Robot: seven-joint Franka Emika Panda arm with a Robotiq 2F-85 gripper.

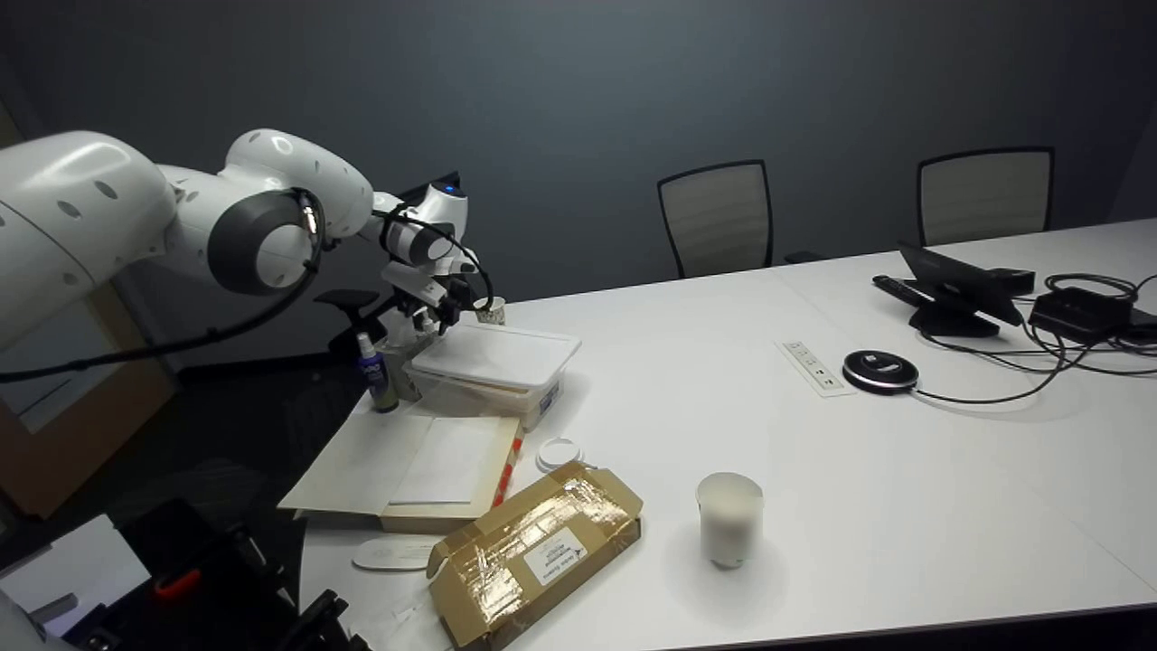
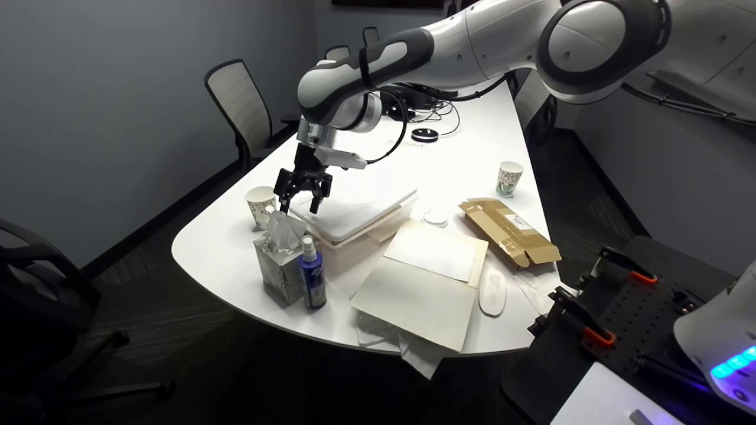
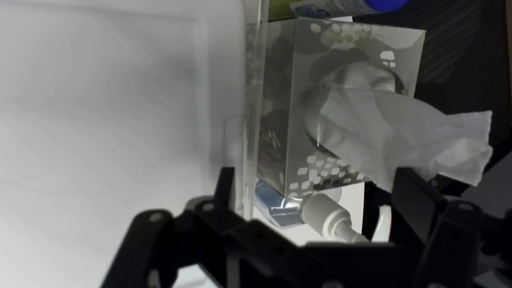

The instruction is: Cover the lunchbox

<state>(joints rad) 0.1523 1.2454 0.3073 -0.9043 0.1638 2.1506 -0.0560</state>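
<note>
The lunchbox [image 1: 529, 411] is a rectangular box with see-through walls, also in an exterior view [image 2: 354, 251]. Its white lid [image 1: 497, 354] lies on top in both exterior views [image 2: 360, 206] and looks slightly tilted, with a gap under its near edge. The lid fills the left of the wrist view [image 3: 120, 100]. My gripper [image 2: 299, 203] is open and empty at the lid's end edge. In the wrist view the gripper [image 3: 320, 188] has one finger overlapping the lid's edge and the other beyond the tissue box. I cannot tell whether it touches the lid.
A tissue box [image 2: 280, 271], blue spray bottle [image 2: 313, 274] and white pump bottle [image 3: 326, 214] crowd the lunchbox end. A paper cup [image 2: 261, 206] stands beside the gripper. An open cream box [image 1: 452, 461], brown carton [image 1: 542, 551] and another cup [image 1: 730, 520] are farther along.
</note>
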